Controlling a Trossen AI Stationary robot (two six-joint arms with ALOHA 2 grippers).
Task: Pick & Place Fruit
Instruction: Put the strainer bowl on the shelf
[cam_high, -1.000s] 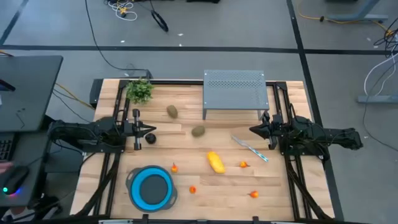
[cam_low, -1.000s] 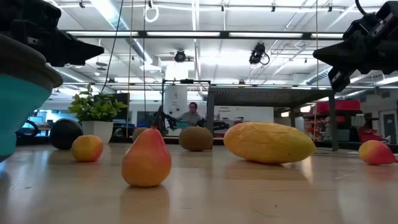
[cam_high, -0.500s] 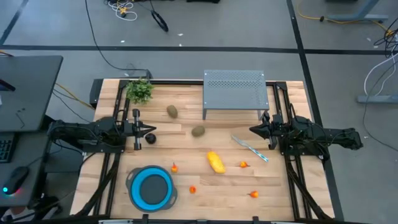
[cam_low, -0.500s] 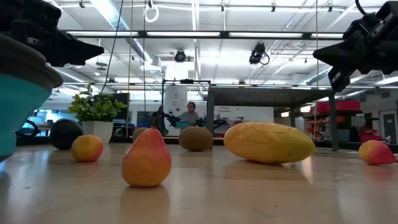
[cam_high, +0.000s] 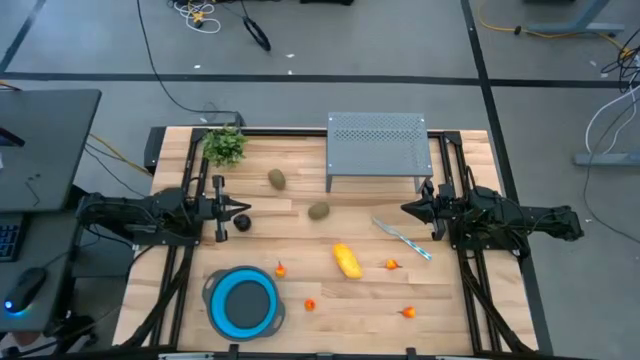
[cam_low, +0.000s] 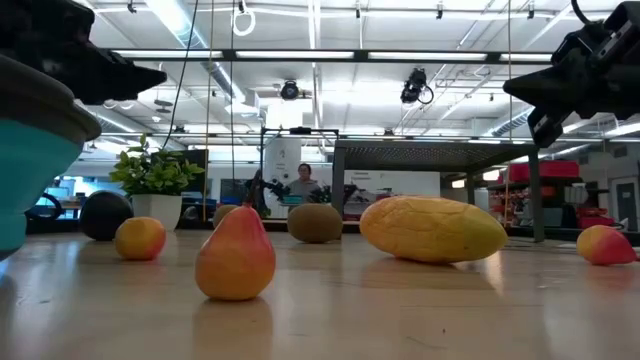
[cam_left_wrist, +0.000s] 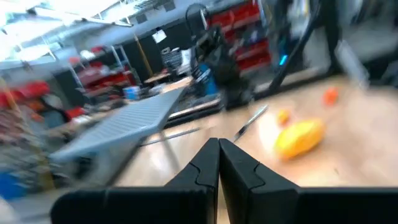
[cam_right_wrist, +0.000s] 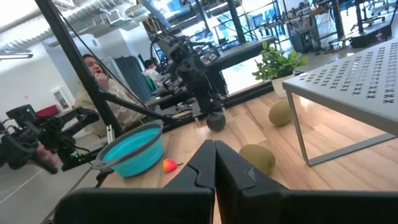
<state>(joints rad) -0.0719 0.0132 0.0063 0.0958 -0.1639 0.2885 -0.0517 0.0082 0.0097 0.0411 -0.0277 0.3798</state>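
1. At the desk's (cam_high: 300, 240) left edge we see the left hand (cam_high: 244, 211), its fingers pressed together and holding nothing, raised above the wood.
2. The dark round fruit (cam_high: 243, 223) lies just beside that hand's tip, on the near side.
3. A sprig (cam_high: 225, 145) stands at the far left corner.
4. The blue bowl (cam_high: 244, 302) sits at the near left; one tiny orange fruit (cam_high: 281, 268) lies just beside its rim and another (cam_high: 310, 304) lies close to its right.
5. We find one brown-green oval (cam_high: 277, 179) left of the rack (cam_high: 376, 148) and the second oval (cam_high: 319, 211) nearer mid-desk, the two apart from each other.
6. The yellow fruit (cam_high: 347, 260) lies near the desk's middle, touching nothing.
7. A knife (cam_high: 402, 239) lies slantwise between the yellow fruit and the right arm.
8. Two more tiny orange fruits lie right of the yellow one: one (cam_high: 392, 264) near the knife's end, one (cam_high: 408, 312) toward the near edge.
9. The right hand (cam_high: 405, 209) hangs at the desk's right side, fingers pressed together, empty, its tip pointing toward the second oval.
10. In the right wrist view we see a person (cam_right_wrist: 99, 87) beyond the bowl.
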